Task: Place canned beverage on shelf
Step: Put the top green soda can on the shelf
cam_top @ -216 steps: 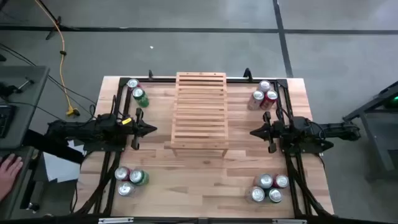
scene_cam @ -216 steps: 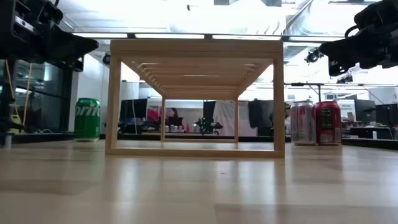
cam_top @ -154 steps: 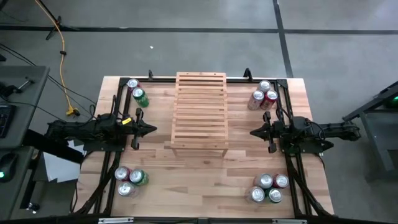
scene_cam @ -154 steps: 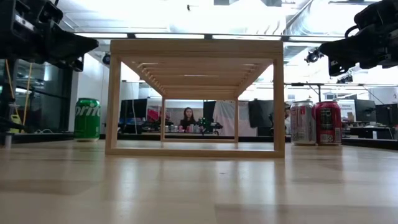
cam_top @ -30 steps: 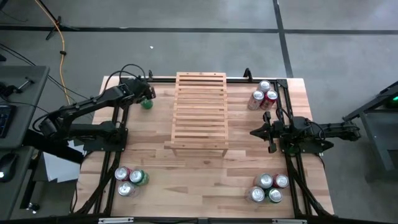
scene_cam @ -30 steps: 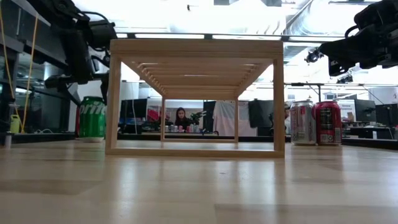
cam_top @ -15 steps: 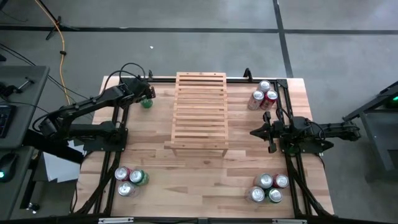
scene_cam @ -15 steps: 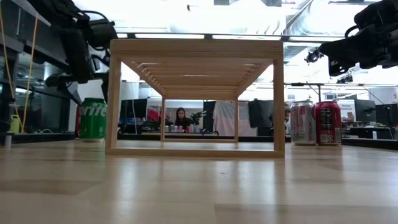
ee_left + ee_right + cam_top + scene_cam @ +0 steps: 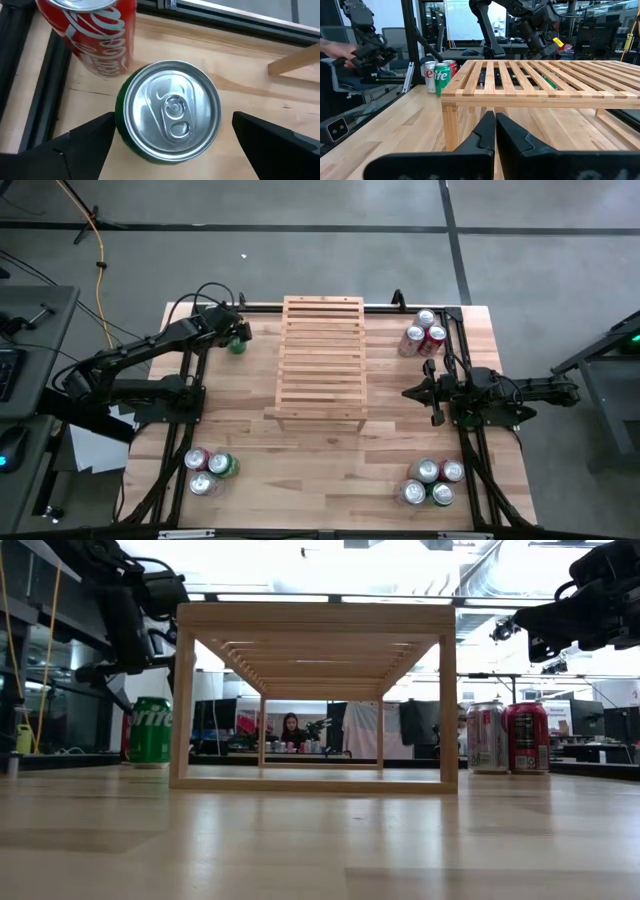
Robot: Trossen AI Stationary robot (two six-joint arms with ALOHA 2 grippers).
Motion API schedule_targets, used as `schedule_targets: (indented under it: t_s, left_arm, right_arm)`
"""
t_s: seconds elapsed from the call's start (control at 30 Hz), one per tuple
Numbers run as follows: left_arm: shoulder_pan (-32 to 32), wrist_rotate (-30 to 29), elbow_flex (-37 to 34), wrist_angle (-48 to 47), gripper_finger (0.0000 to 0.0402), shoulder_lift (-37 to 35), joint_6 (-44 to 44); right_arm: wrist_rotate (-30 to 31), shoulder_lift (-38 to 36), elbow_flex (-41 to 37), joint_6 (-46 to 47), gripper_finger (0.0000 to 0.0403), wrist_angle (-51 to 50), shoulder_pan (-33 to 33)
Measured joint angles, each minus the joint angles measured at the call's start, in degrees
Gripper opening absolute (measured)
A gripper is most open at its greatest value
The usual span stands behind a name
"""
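A green can (image 9: 169, 117) stands upright on the table at the far left, with a red can (image 9: 100, 35) beside it. It also shows in the high view (image 9: 236, 346) and the low view (image 9: 150, 730). My left gripper (image 9: 172, 125) hovers over the green can, open and pointing down, one finger on each side of it, apart from it as far as I can see. The wooden slatted shelf (image 9: 322, 360) stands in the table's middle with its top bare. My right gripper (image 9: 408, 392) waits shut to the right of the shelf.
Three more groups of cans stand on the table: at the far right (image 9: 424, 335), the near left (image 9: 210, 470) and the near right (image 9: 432, 482). Black frame rails (image 9: 30, 100) run close by the green can. A person sits in the room behind (image 9: 291, 727).
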Motion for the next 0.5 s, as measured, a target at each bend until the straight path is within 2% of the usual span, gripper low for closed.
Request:
schedule_targets:
  t_s: [0.23, 0.5]
  left_arm:
    - [0.1, -3.49, -0.33, 0.97, 0.0394, 1.2, -0.36]
    - [0.12, -4.25, -3.49, 4.37, 0.0394, 3.53, -4.71]
  right_arm:
    - [0.0, 0.0, 0.02, 0.0, 0.0, 0.0, 0.02]
    - [-0.02, 0.0, 0.01, 0.0, 0.0, 0.0, 0.02]
